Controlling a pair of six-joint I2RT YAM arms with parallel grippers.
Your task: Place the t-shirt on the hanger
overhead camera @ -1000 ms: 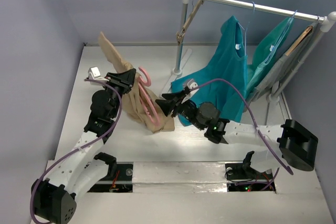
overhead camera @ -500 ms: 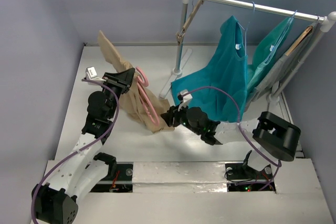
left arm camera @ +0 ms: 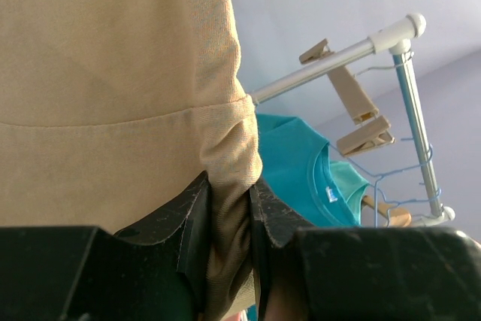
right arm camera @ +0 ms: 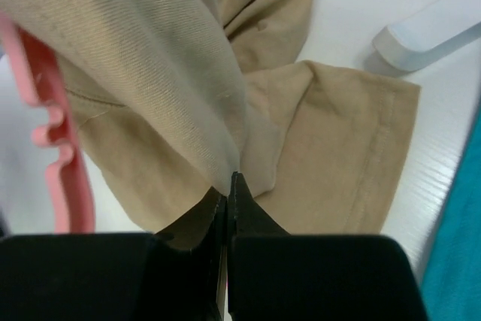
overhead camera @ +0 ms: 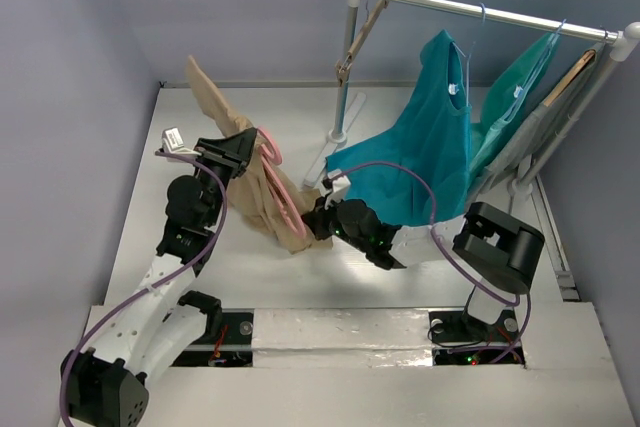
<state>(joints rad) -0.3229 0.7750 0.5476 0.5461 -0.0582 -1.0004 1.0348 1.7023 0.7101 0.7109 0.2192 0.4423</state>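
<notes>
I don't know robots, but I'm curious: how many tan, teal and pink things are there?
tan t-shirt: 1
teal garments: 2
pink hanger: 1
Total: 4

Left arm: white-and-black, reaching forward from its base, elbow bent, wrist raised.
Left gripper (left arm camera: 229,189): black jaws clamped on a fold of the tan fabric t-shirt (left arm camera: 113,73).
Right arm: folded low, forearm stretched leftward.
Right gripper (right arm camera: 227,182): fingertips pressed together, pinching the t-shirt.
</notes>
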